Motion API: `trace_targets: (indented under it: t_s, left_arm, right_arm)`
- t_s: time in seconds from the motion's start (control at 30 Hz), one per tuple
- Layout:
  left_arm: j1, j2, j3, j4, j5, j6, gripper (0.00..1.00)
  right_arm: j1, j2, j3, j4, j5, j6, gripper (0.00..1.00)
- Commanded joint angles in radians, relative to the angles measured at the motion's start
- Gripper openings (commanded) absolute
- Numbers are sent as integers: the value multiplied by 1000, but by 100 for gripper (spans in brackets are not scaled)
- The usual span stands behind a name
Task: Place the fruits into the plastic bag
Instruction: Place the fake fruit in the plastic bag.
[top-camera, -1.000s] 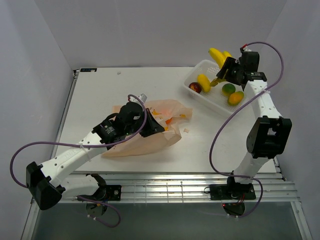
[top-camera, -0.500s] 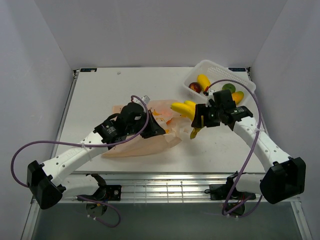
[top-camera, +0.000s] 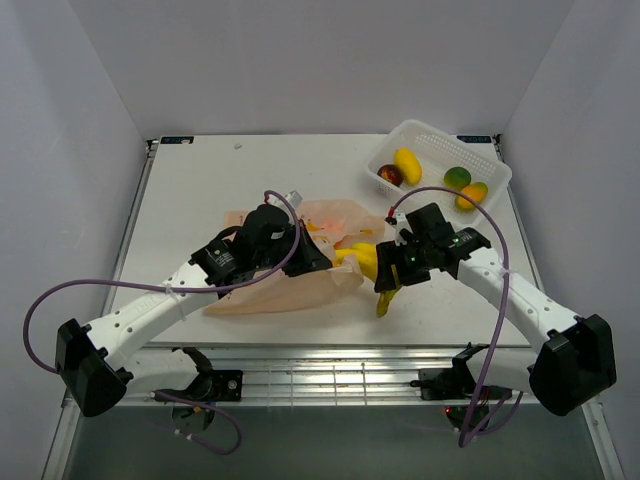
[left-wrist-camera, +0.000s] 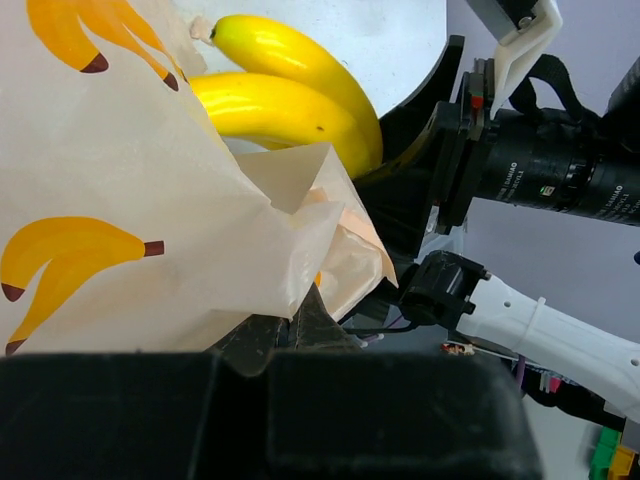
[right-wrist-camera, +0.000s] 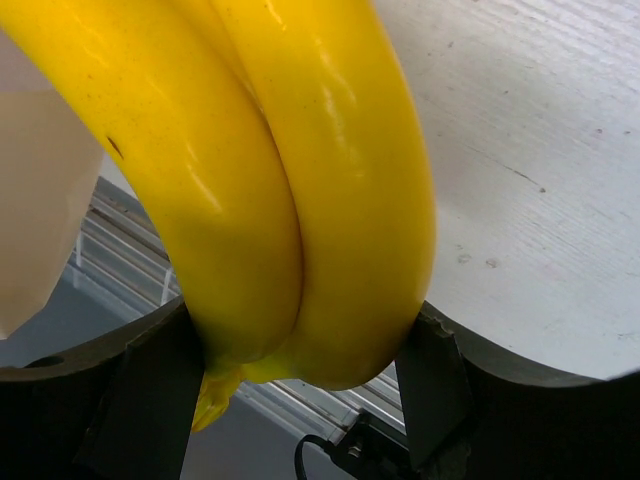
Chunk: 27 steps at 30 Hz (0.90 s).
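Two claws meet at frame centre: the left claw (top-camera: 316, 262), pinched shut on the bag (top-camera: 255, 296) rim, holds its mouth open so the right claw (top-camera: 385, 268), clamped wide around the bananas (top-camera: 364, 259), can feed them in, while four fruits (top-camera: 407, 163) sit in the basket (top-camera: 437, 131) upper right

Tiny white print on the right arm's black housing (left-wrist-camera: 560, 180); illegible.

Five fruits (top-camera: 407, 164) — one bag (top-camera: 270, 292) — one basket (top-camera: 432, 128)
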Motion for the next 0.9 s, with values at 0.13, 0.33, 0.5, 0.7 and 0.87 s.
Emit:
trace_targets:
  t_s: [0.13, 0.33, 0.5, 0.7, 0.87]
  left_arm:
    - [-2, 6, 11, 37, 58, 16, 0]
    - [-2, 8, -5, 55, 92, 24, 0]
    - [-4, -12, -22, 74, 95, 27, 0]
    - [-2, -23, -33, 72, 106, 27, 0]
    - [-2, -63, -56, 70, 100, 16, 0]
  right_arm:
    - [51, 104, 100, 105, -167, -38, 8]
    - [55, 258, 275, 116, -208, -117, 8]
    - [58, 364, 356, 145, -228, -146, 8]
    - [58, 434, 468, 119, -221, -267, 8]
    - [58, 421, 442, 186, -141, -350, 8]
